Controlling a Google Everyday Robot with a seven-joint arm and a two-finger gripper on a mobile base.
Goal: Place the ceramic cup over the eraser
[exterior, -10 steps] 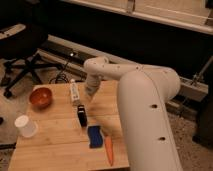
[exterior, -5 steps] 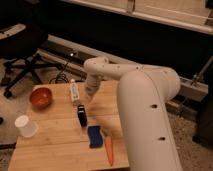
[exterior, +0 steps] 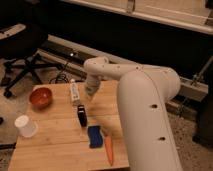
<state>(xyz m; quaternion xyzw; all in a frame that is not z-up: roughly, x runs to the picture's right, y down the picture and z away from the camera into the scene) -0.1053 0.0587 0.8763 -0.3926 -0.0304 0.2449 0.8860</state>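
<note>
Gripper (exterior: 90, 93) hovers near the small black oblong eraser (exterior: 81, 115), can't tell if it's open. We'd fetch the plain white ceramic cup (exterior: 25, 126), well away from it, by its rim.

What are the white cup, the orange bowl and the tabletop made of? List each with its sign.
Ceramic cup: plain matte white, probably ceramic, though plastic would look alike. Orange bowl: smooth, glossy, likely plastic or glazed ware. Table: pale wood, plank lines. The gripper hangs over the table's far side, away from the cup.
</note>
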